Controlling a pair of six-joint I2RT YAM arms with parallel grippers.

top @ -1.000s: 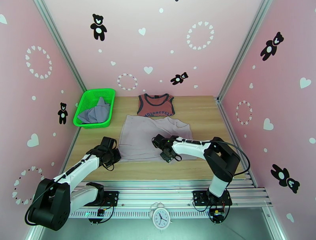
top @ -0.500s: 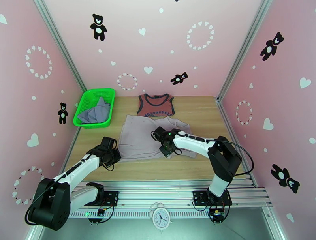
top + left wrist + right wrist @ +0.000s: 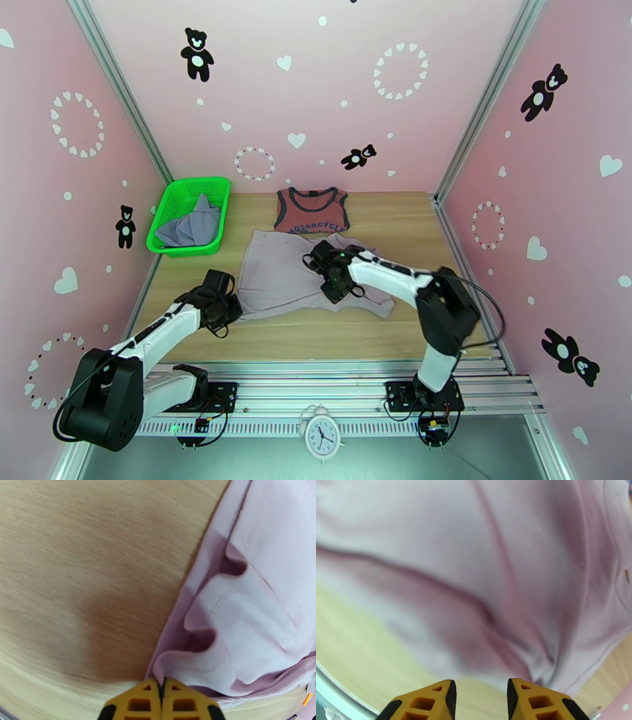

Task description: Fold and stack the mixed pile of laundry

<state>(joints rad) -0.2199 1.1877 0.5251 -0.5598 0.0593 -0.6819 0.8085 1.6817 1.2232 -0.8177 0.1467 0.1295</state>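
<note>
Left wrist view: my left claw [image 3: 161, 685] is pinching the near-left hem corner of the pale mauve-beige piece [image 3: 245, 610]. My right claw [image 3: 481, 689] is spread and empty, with cloth just beyond it. The piece's long axis runs left-right. Beyond it the brick-red tank top [image 3: 311, 211] lies flat. The far-left green basket [image 3: 186, 251] holds the grey-lavender shirt [image 3: 192, 225].

In the left wrist view the pale mauve shirt [image 3: 252, 610] runs off the frame at 12 and 3 o'clock, and the left gripper [image 3: 161, 695] is cut off at 6 o'clock. The right wrist view is blurred: the shirt's folds smear, the cloth overruns the 9, 12 and 3 o'clock edges, and the right gripper [image 3: 480, 695] is cropped at 6 o'clock. From above, the near wall of the green mesh basket [image 3: 187, 249] hides the lower part of the grey-lavender shirt [image 3: 193, 225].
</note>
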